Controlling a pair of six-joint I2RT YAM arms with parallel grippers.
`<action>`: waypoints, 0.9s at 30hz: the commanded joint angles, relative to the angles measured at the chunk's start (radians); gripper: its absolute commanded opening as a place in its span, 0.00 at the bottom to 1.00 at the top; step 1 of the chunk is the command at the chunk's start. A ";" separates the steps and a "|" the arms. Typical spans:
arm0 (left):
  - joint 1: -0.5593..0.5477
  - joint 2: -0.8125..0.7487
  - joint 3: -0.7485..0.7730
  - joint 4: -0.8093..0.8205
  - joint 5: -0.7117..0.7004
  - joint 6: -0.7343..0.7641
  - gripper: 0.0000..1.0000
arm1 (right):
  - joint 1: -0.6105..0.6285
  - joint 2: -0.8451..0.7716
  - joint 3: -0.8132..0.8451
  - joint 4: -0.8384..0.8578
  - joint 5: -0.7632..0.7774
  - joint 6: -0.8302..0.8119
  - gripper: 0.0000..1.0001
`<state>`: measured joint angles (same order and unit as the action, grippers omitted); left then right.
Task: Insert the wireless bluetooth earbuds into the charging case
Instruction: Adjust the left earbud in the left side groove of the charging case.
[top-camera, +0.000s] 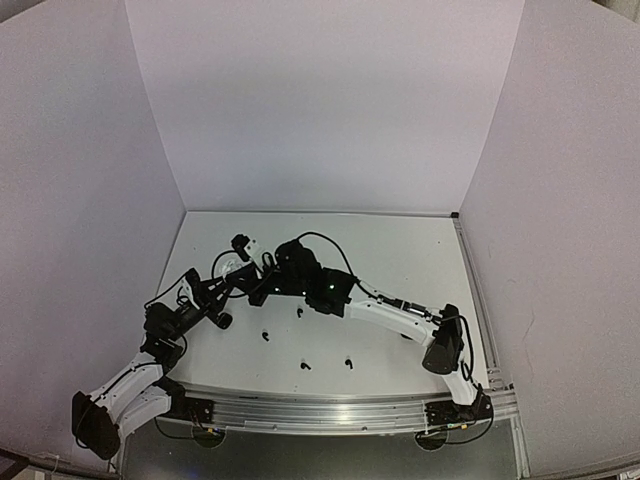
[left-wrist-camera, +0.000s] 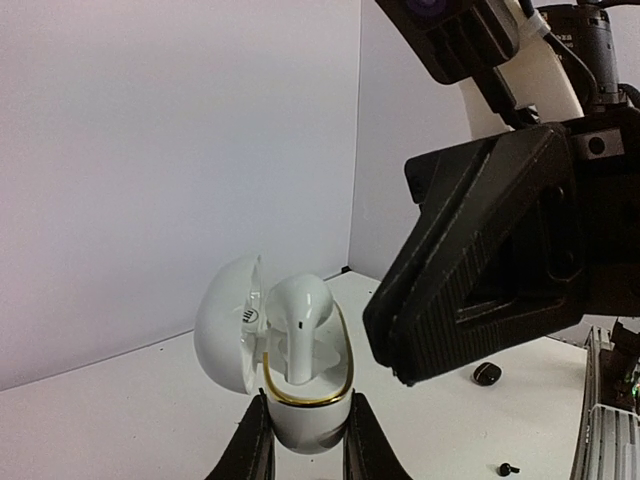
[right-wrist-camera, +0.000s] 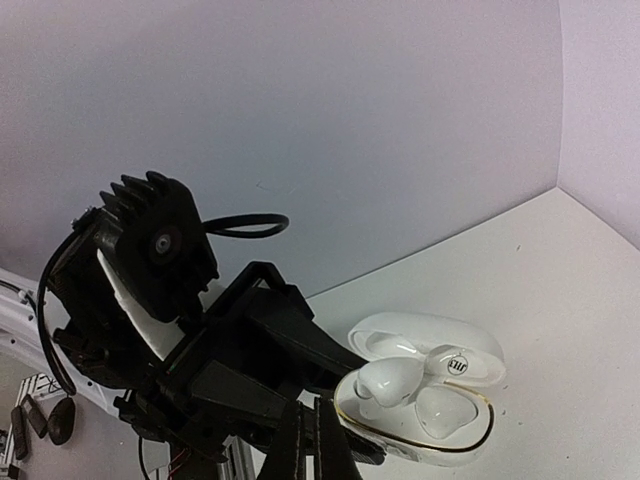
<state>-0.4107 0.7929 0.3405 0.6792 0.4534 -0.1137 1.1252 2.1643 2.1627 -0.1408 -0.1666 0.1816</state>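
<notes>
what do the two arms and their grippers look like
The left arm and right arm have white links, black joint housings and loose black cables. The left gripper and right gripper are black, with slim tapering fingers.

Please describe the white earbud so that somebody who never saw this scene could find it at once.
Find the left gripper, which clamps an open white case with a gold rim. The earbud stands in that case, sticking up out of it. Another white one lies beside it in the case; the black earbuds lie loose on the table.
</notes>
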 joint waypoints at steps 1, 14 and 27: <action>-0.001 -0.001 0.060 0.016 0.014 0.014 0.00 | -0.003 -0.040 0.047 -0.030 -0.041 -0.021 0.00; 0.000 0.004 0.060 0.017 0.023 0.023 0.00 | -0.001 -0.022 0.162 -0.036 0.160 0.038 0.23; -0.001 0.007 0.059 0.022 0.018 0.025 0.00 | 0.022 0.011 0.165 -0.091 0.281 0.044 0.23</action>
<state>-0.4107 0.7967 0.3405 0.6792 0.4625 -0.1024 1.1327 2.1643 2.3016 -0.2152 0.0859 0.2153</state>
